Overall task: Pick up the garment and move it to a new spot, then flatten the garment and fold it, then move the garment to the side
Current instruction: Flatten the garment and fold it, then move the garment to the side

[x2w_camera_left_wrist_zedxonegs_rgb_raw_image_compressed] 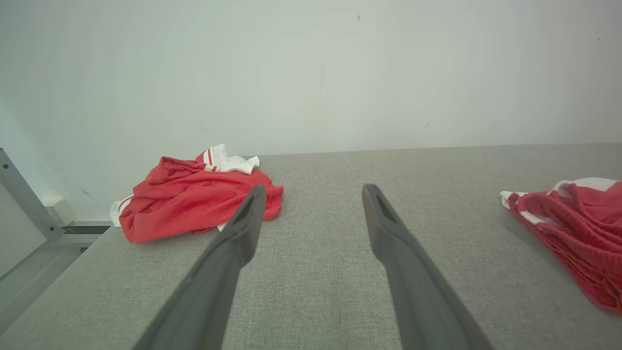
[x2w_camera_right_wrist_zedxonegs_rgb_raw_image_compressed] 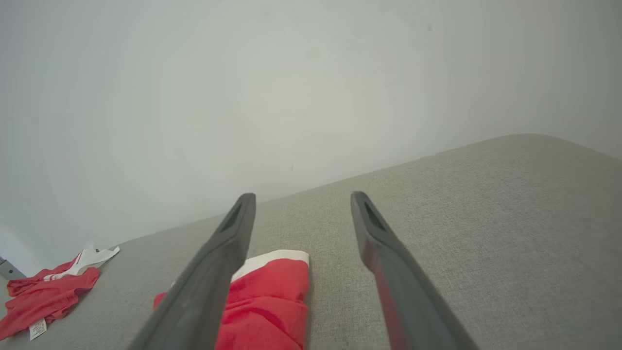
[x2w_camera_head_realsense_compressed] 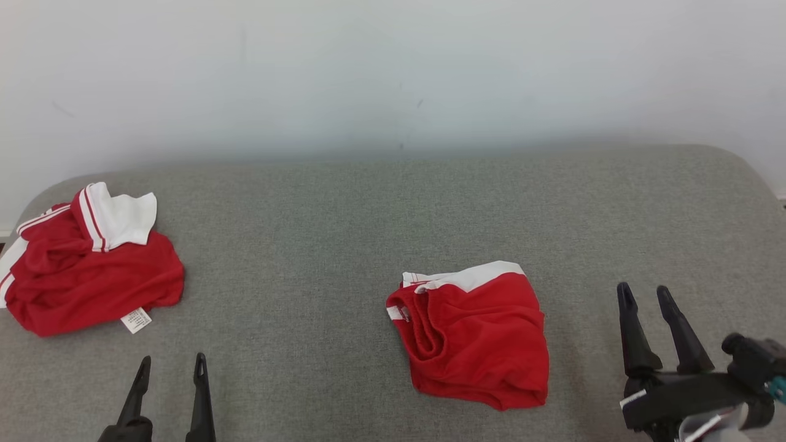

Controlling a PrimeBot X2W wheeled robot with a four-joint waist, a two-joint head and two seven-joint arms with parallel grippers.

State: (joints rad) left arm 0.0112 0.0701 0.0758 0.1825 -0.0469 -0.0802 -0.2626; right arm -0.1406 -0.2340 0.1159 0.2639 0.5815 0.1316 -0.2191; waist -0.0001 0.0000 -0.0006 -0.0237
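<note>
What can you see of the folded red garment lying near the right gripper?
The red garment looks like soft knit cloth, with a white band along its far edge and a small white tag at its left. It is folded into a compact, roughly square bundle, its gathered waistband bunched on the left. It lies flat on the grey cushion, right of centre, clear of the open right gripper.

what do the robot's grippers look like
The left gripper and right gripper each have two long dark grey fingers, tapering to rounded tips with a slot-shaped recess near the end. The right one's base is chunky and black, with a small white tag and a teal part at its edge.
</note>
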